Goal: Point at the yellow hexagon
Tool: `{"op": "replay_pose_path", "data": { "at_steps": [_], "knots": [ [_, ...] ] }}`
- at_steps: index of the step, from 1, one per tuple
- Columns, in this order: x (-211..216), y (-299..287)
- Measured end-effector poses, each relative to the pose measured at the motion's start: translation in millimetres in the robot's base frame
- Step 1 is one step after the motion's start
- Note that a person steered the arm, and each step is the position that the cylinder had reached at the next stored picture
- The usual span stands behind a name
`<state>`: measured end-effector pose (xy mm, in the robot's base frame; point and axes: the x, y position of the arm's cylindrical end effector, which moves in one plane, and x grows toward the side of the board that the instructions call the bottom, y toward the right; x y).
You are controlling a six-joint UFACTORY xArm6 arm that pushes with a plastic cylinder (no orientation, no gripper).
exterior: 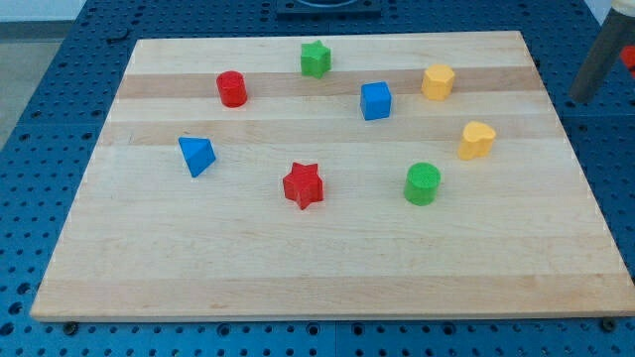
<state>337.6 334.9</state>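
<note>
The yellow hexagon (pixel 438 81) sits on the wooden board (pixel 298 278) at the upper right. My rod enters at the view's right edge, slanted and blurred. My tip (pixel 582 98) is off the board, past its right edge, well to the right of the yellow hexagon and slightly below it. It touches no block.
Also on the board: a green star (pixel 316 59), a red cylinder (pixel 232 88), a blue cube (pixel 376 100) just left of the hexagon, a second yellow block (pixel 476 140) of unclear shape, a green cylinder (pixel 423 183), a red star (pixel 304 185), a blue triangle (pixel 197 156).
</note>
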Motion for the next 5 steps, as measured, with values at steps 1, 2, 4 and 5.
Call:
{"op": "replay_pose_path", "data": {
  "at_steps": [1,2,4,5],
  "knots": [
    [0,-3],
    [0,-31],
    [-5,-111],
    [-5,-143]
  ]
}}
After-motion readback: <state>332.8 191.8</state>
